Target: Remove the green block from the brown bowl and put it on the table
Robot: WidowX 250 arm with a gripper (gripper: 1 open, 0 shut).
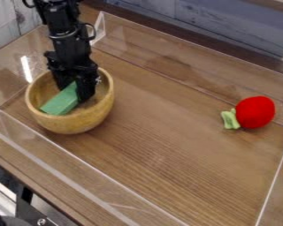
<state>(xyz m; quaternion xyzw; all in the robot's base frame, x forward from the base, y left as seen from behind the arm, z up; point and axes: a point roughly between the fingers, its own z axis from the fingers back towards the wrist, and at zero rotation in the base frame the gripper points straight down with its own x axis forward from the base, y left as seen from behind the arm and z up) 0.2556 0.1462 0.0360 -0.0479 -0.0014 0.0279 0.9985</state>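
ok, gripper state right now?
Gripper: looks closed on one end of the green block, down inside the brown bowl.

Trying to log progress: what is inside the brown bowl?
The green block lies tilted inside the brown bowl, with the claw reaching down to its upper end. The claw covers that end and part of the bowl's floor, so the grip itself is hidden.

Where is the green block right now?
The green block lies at the left of the camera view, inside the brown bowl, leaning toward its left wall, with the gripper at its upper right end.
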